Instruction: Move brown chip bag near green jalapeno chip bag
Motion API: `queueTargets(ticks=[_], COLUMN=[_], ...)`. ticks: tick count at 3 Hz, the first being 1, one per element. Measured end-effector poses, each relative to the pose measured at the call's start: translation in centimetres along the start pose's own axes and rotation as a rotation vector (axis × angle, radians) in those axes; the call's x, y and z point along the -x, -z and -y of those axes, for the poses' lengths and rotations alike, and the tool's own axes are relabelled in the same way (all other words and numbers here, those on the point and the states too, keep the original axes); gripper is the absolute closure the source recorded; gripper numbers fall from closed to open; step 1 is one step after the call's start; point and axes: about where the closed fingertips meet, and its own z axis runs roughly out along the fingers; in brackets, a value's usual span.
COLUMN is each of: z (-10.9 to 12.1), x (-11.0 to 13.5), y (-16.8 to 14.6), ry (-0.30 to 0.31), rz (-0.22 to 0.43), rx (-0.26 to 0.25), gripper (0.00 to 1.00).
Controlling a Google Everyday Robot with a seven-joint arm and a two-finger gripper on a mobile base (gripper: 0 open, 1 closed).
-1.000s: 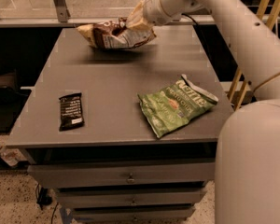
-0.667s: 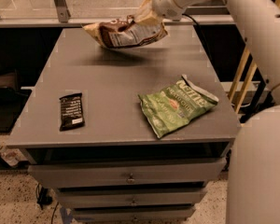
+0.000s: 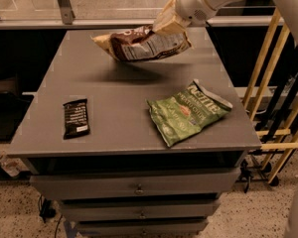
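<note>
my gripper (image 3: 170, 25) is over the back right of the grey table (image 3: 114, 95), pinched shut on the upper part of the brown chip bag (image 3: 139, 44), just right of its middle. the bag hangs clear of the surface, roughly level, shadow under it, left end free. looks light, puffy, crinkly film, so it will sag and could slip. green jalapeno chip bag (image 3: 188, 112) lies flat front right, well apart. black bar (image 3: 75, 118) front left.
</note>
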Motion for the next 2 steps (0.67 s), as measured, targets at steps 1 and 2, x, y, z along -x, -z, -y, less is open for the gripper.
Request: queueTargets(ticks=[1, 2], z=[-3.7, -6.4], x=[0.0, -1.1], y=[1.8, 3.9], ry=[-0.084, -0.162], rz=[-0.011, -0.058], rx=[0.066, 0.093], gripper=[1.00, 1.00])
